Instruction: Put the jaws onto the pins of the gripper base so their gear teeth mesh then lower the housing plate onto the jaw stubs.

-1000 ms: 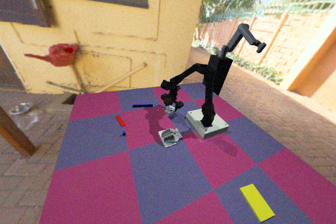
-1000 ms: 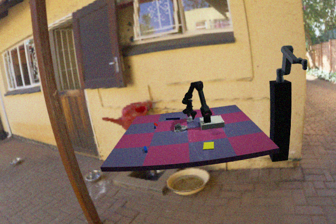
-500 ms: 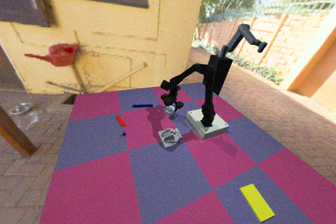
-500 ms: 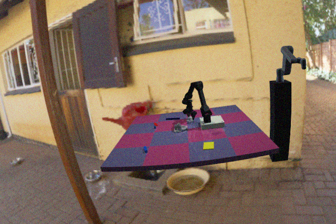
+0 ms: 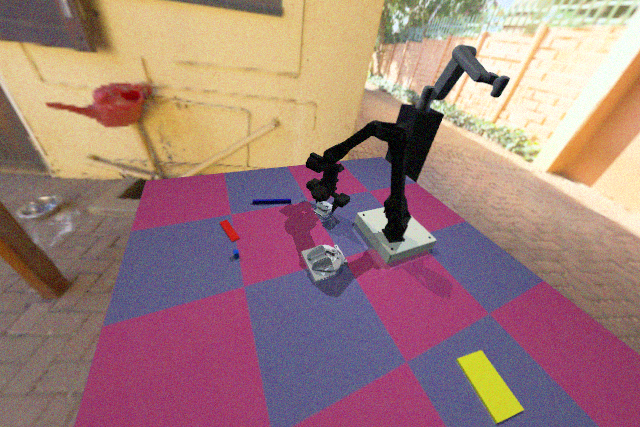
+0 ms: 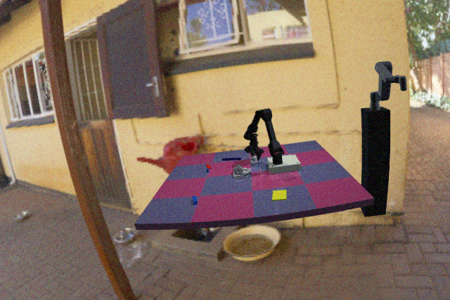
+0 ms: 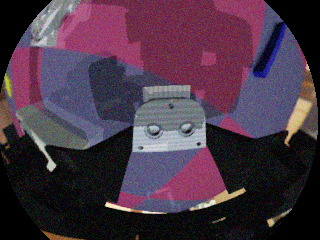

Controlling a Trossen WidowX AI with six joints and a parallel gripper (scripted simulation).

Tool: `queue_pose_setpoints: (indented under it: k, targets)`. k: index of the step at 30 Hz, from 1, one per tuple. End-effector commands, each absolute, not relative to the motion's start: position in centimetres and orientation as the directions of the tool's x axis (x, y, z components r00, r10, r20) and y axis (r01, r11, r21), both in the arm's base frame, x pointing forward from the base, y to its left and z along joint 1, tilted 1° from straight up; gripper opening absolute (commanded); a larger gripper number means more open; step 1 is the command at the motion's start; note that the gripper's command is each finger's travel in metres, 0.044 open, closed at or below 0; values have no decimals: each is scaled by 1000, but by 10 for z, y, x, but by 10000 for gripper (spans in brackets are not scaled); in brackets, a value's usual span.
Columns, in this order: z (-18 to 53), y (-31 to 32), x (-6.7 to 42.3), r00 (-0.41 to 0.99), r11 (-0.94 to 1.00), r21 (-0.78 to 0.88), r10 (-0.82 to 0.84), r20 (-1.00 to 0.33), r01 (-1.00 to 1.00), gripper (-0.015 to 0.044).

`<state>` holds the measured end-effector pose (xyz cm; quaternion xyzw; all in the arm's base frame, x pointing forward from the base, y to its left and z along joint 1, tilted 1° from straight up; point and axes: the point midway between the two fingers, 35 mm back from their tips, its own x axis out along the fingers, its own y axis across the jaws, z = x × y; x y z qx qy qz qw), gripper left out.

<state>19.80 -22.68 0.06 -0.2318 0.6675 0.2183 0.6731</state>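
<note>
Housing plate (image 5: 324,211) (image 6: 254,161) (image 7: 170,119): located beneath the arm, between the fingers of the tool (image 5: 329,202) (image 6: 254,155) (image 7: 168,127). The tool is closed on it, with its fingers set wide across the plate's width. Whether the plate bears on the worktop (image 5: 320,360) (image 6: 225,204) (image 7: 210,10) or is just raised cannot be determined.

Gripper base (image 5: 316,275) (image 6: 242,175) (image 7: 47,42): stands apart from the plate, on the side away from the arm's pale mounting block (image 5: 368,215) (image 6: 290,168) (image 7: 55,126). Pale parts are seen on it, probably the 2 jaws; tooth mesh is too small to verify.

Handling assessment: the plate shows a flat face, 2 round openings, 3 small dark holes and a ribbed strip at its far edge. It is judged light and stiff, with little give under pressure. Its smooth, metal-like finish may slip or pivot if held off centre. The 2 opposite side edges offer the soundest hold, level with the round openings; these should remain unobstructed for the stubs. Moderate force is advised. The thin edges and small openings are probably the features most easily marred.

Step in hand: judged to be securing the plate. The next move calls for a straight lift, level carriage to the base and slow lowering. A tilted plate could catch 1 stub and disturb the jaws.
</note>
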Motion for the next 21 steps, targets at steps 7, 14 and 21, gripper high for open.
queue_pose_setpoints:
  k: [7,14,21]
  targets:
    - [1,-227,198,14,797,-21,-16,-1000,-603,351]
    - [21,-228,199,14,798,-20,-14,-1000,-603,351]
    - [43,-228,199,15,798,-19,-13,-1000,-602,351]
